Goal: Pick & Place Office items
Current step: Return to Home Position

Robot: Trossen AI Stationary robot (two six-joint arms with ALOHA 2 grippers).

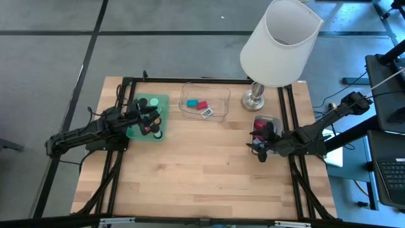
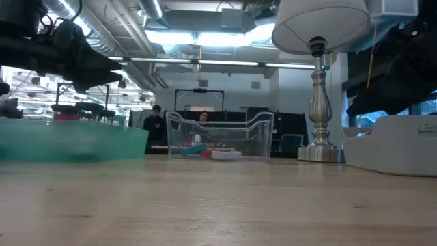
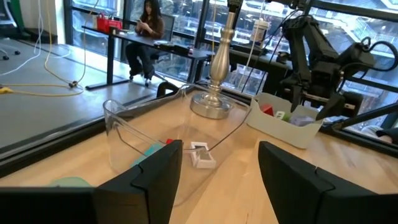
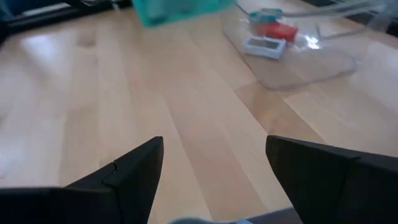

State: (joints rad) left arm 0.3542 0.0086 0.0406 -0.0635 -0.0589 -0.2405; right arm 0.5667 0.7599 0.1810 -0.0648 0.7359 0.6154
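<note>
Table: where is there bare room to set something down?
Bare wood runs from the trays to the near edge of the table, between the two arms. It is crowded along the back: green tray under the left gripper, clear tray, lamp, grey bin by the right gripper.

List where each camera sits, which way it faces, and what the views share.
High: overhead, straight down on the table; left gripper over the green tray, right gripper by the gray bin.
Low: tabletop height, level toward the room; arms dark at top corners.
Left wrist: past its open fingers toward the lamp base and gray bin.
Right wrist: past its open fingers toward the clear tray.
Shared: clear tray in all four.
</note>
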